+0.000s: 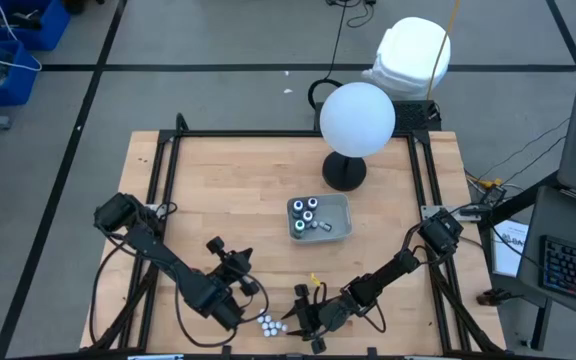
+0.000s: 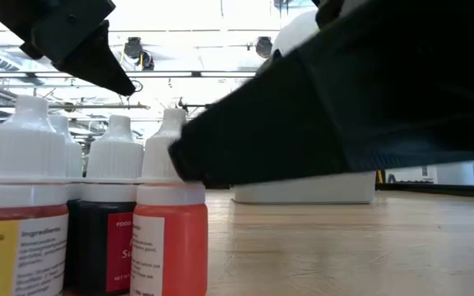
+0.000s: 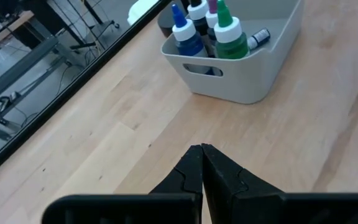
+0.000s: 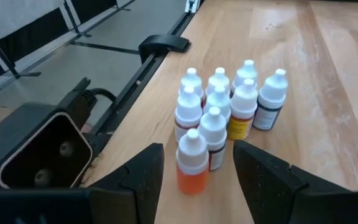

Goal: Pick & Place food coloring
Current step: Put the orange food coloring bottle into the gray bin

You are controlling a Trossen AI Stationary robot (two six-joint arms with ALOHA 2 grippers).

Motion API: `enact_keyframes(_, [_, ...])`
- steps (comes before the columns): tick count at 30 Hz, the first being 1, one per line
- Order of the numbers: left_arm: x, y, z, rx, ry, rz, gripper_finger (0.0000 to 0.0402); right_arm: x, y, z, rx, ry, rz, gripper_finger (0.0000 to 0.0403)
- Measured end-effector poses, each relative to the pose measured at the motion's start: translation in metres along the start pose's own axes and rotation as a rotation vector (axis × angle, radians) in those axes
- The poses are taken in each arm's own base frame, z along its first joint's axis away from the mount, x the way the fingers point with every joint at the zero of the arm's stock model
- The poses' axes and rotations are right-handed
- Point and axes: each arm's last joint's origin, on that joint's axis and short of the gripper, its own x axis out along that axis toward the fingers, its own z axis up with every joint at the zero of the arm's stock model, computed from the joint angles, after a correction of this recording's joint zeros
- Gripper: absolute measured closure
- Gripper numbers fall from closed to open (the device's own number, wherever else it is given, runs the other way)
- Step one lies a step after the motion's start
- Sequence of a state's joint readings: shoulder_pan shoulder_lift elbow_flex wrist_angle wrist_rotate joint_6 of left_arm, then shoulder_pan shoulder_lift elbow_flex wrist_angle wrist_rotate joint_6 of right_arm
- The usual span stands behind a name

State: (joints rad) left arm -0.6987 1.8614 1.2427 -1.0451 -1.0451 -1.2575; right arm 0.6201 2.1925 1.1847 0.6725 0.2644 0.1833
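Note:
Several small food coloring bottles [image 4: 219,109] with white caps stand upright in a tight cluster on the wooden table near its front edge [image 1: 270,323]. The nearest one holds orange liquid [image 4: 192,163] [image 2: 171,238]. My right gripper [image 4: 196,155] [image 1: 293,322] is open and low over the table. Its fingers stand on either side of the orange bottle, with a gap showing on both sides. My left gripper [image 3: 201,152] [image 1: 240,272] is shut and holds nothing. It hovers left of the cluster and points toward the grey tray [image 3: 253,68].
The light grey tray [image 1: 340,212] at the table's middle holds several bottles with blue, green and dark caps [image 3: 229,31]. A white globe lamp [image 1: 358,120] on a black base [image 1: 345,172] stands behind it. A black frame rail [image 4: 160,45] runs along the table's edge.

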Motion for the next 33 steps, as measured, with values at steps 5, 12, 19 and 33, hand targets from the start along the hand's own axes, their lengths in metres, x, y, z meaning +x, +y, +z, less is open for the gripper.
enact_keyframes(5, [0.0,0.0,0.0,-0.009,0.001,0.0,0.0392,0.0,0.0,0.0008,0.002,-0.008,0.001,0.022])
enact_keyframes(12, [0.0,-0.0001,0.0,-0.009,0.001,-0.001,0.0392,0.0,0.0001,0.0011,-0.007,-0.011,0.003,0.022])
enact_keyframes(19, [0.0,-0.0001,0.0,-0.009,0.001,-0.001,0.0392,0.0001,0.0,0.0011,-0.012,-0.011,0.004,0.022])
enact_keyframes(33, [0.0,-0.0001,0.0001,-0.01,-0.003,0.0,0.0392,0.0004,-0.0009,0.0028,-0.011,-0.025,0.008,0.022])
